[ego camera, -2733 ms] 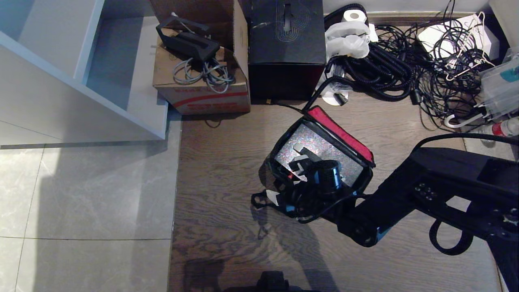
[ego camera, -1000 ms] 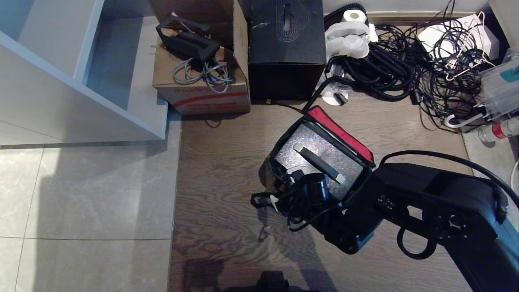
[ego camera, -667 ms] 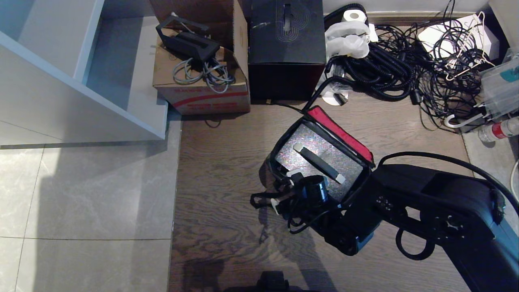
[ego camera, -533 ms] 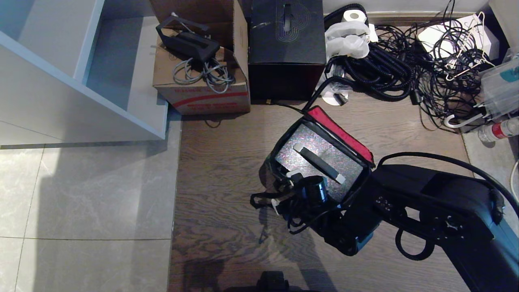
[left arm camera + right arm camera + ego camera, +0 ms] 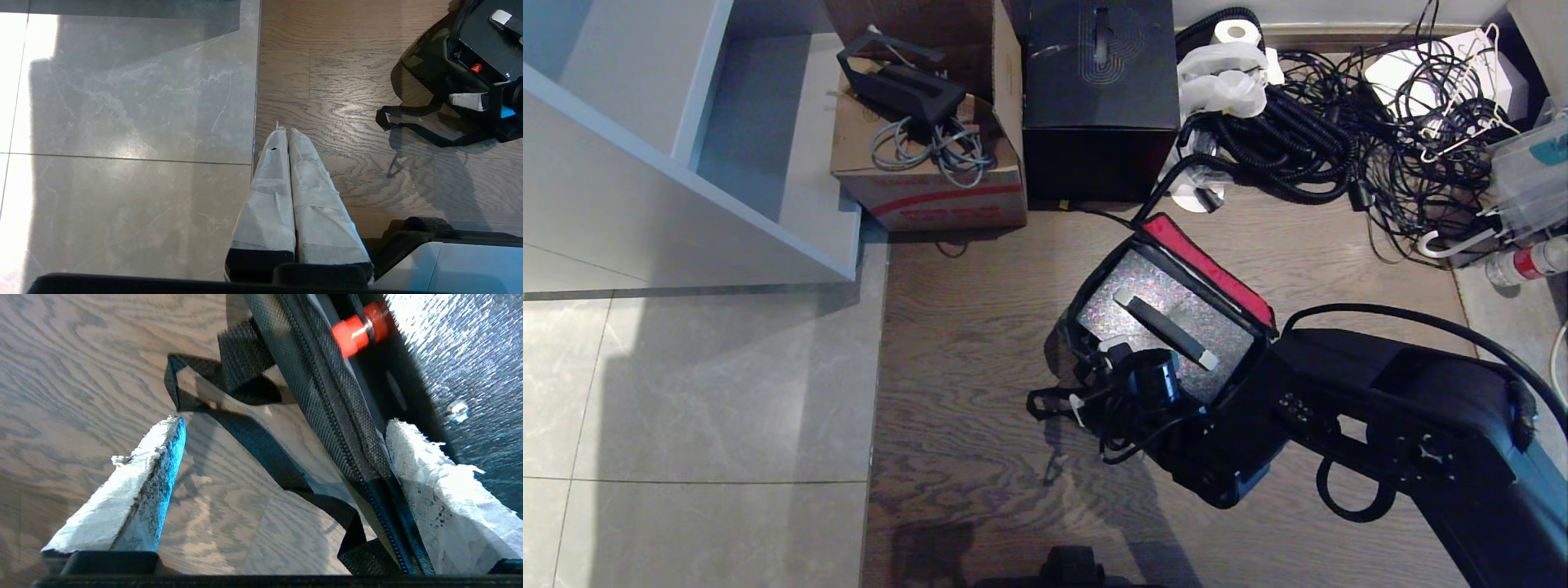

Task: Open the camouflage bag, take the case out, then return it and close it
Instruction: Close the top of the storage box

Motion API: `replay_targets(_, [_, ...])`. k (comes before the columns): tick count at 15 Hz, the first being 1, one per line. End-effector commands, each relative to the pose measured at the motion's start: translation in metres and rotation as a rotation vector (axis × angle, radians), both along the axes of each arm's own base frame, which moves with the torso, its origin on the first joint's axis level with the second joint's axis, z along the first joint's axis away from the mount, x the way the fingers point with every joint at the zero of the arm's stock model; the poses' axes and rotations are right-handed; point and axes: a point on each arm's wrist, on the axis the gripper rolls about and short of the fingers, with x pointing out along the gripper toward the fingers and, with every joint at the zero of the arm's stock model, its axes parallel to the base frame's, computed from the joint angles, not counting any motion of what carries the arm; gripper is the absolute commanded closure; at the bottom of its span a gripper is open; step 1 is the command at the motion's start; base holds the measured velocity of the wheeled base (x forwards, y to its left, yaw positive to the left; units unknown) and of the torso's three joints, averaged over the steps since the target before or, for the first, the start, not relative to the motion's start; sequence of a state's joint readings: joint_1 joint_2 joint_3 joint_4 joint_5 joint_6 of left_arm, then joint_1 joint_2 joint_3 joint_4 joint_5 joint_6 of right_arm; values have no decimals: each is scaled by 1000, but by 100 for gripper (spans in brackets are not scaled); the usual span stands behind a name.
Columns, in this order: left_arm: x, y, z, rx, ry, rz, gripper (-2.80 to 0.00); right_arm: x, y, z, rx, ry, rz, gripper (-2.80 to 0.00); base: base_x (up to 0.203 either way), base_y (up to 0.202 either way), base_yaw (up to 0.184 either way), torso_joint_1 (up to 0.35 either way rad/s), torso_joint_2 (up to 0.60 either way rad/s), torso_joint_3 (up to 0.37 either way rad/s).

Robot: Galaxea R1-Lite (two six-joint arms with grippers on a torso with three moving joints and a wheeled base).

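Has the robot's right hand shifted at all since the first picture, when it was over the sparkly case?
Yes. The right hand has drawn back off the case's strap handle toward the near rim of the camouflage bag, which stayed put.

The case (image 5: pixel 1168 314) is glittery silver-speckled, its strap handle (image 5: pixel 1165 328) black with silver ends. The camouflage bag (image 5: pixel 425 61) shows green-brown blotches outside (red (image 5: pixel 1207 269) inside its lid). Brown woodgrain floor (image 5: pixel 980 392) meets grey marbled tiles (image 5: pixel 703 392).

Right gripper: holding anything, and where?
Nothing held. The right gripper is open, straddling the zippered front rim of the open camouflage fabric bag; glittery black case sits inside.
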State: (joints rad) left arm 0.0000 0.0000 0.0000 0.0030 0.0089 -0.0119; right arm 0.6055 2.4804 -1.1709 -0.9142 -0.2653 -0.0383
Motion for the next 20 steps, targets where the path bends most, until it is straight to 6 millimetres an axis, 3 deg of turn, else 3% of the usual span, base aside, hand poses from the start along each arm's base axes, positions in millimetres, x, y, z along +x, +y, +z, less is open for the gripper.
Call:
replay_targets(1, [0,0,0,0,-1,0,0,0,0,0,0,-1,-2,-251,0,0,0,0,0,0])
replay_targets(2, [0,0,0,0,-1,0,0,1,0,-2,-3,3,-4,0,0,0,0,0,0,0])
replay_targets(10, [0,0,0,0,-1,0,0,5,2,10,21,-44,-18,0,0,0,0,0,0,0])
replay_targets(12, [0,0,0,0,-1,0,0,4,0,24,26,-61,-14,0,0,0,0,0,0,0])
replay_targets(16, [0,0,0,0,-1,0,0,-14,-21,89,-22,-116,30,0,0,0,0,0,0,0])
replay_targets(18, [0,0,0,0,-1,0,0,-24,-36,101,-54,-108,116,0,0,0,0,0,0,0])
replay_targets(20, [0,0,0,0,-1,0,0,-28,-44,94,-90,-79,154,0,0,0,0,0,0,0])
